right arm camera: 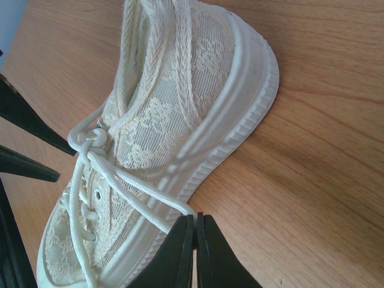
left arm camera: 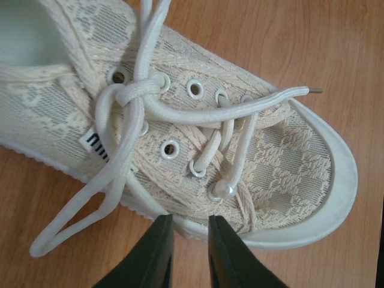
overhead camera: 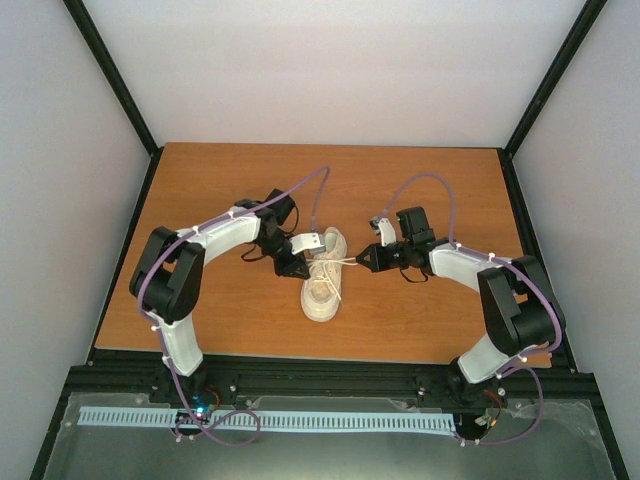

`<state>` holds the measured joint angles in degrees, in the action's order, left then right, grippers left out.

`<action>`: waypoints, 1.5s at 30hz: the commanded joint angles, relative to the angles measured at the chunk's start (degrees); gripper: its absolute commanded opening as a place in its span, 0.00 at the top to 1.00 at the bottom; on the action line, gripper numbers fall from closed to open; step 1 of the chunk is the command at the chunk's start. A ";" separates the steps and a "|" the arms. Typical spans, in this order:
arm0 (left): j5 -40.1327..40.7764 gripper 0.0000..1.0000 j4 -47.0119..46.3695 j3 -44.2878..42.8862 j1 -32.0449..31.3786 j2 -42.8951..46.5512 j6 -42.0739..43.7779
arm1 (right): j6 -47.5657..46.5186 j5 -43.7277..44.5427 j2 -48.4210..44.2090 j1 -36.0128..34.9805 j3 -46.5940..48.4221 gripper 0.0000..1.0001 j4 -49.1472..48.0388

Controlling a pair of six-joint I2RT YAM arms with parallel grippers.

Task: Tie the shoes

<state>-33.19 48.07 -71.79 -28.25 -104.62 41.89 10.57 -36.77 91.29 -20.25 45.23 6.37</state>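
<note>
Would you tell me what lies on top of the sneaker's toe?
A loose lace end crosses the sneaker, tip past its rim. The crossed laces hide what is under them.

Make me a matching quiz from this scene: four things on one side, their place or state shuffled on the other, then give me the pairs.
Column one
1. left gripper
2. right gripper
3. sneaker
4. lace tip

Column two
A. shut on the laces
B. standing on the wooden table
C. fingers apart, nothing between them
D. poking out past the sneaker's side edge

Pairs: 1-C, 2-A, 3-B, 4-D
</note>
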 commanded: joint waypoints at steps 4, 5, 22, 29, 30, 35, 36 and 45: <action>2.06 0.76 0.43 -1.07 -1.34 -2.53 -0.13 | 0.34 0.34 0.32 0.56 -0.31 0.97 -1.34; 2.54 0.77 0.16 -1.00 -1.37 -2.66 -0.20 | 0.29 0.34 0.30 0.56 -0.32 0.97 -1.28; 4.98 0.99 -0.70 1.83 -1.37 0.73 -0.32 | -1.39 -0.97 -0.30 0.53 4.34 0.68 1.68; 4.25 0.67 -1.53 1.21 -1.31 -0.57 -1.70 | 0.25 -0.52 4.01 -2.22 9.18 0.60 0.19; 3.93 0.66 -1.68 0.95 -1.34 -0.93 -2.02 | 0.43 -0.43 4.60 -2.59 9.85 0.60 -0.05; 1.56 0.67 -1.60 -0.48 -1.37 -1.77 -2.70 | 1.91 1.21 7.27 -3.38 12.29 0.57 -0.78; 1.68 0.71 -1.78 -0.68 -1.37 -1.93 -2.96 | 2.24 1.49 7.94 -3.59 12.81 0.56 -0.82; 4.29 0.99 -1.61 -0.11 -1.24 -0.75 -1.52 | 3.32 5.93 12.08 -5.57 16.55 0.54 -0.56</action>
<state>-29.98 47.51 -71.09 -29.30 -106.43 39.07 12.80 -34.20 102.17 -24.95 59.96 6.59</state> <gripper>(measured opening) 0.024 0.464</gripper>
